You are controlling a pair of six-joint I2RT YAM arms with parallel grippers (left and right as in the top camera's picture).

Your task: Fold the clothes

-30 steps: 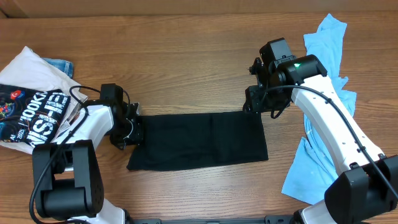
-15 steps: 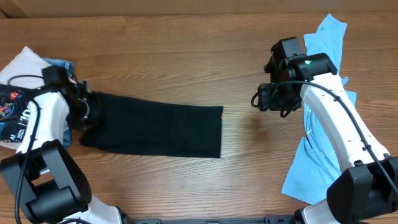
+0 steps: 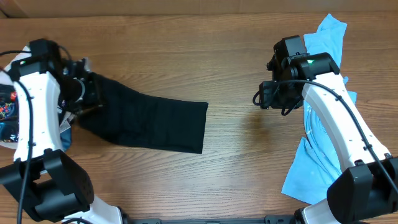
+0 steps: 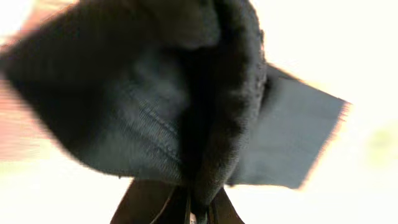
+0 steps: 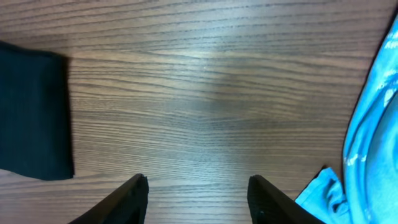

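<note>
The folded black T-shirt lies as a long strip on the left half of the wooden table, its left end lifted. My left gripper is shut on that bunched end; in the left wrist view the black cloth fills the frame and is pinched between the left gripper jaws. My right gripper hangs open over bare wood, well to the right of the shirt. In the right wrist view the right gripper holds nothing; the black shirt's end is at the left. The light blue T-shirt lies crumpled under the right arm.
A white tee with a black print lies at the far left edge, partly under my left arm. The light blue cloth reaches close to my right gripper's right finger. Bare wood spans the middle between the arms.
My left gripper has dragged the black shirt leftward and toward the far-left corner. The right gripper has barely moved and still stands open.
</note>
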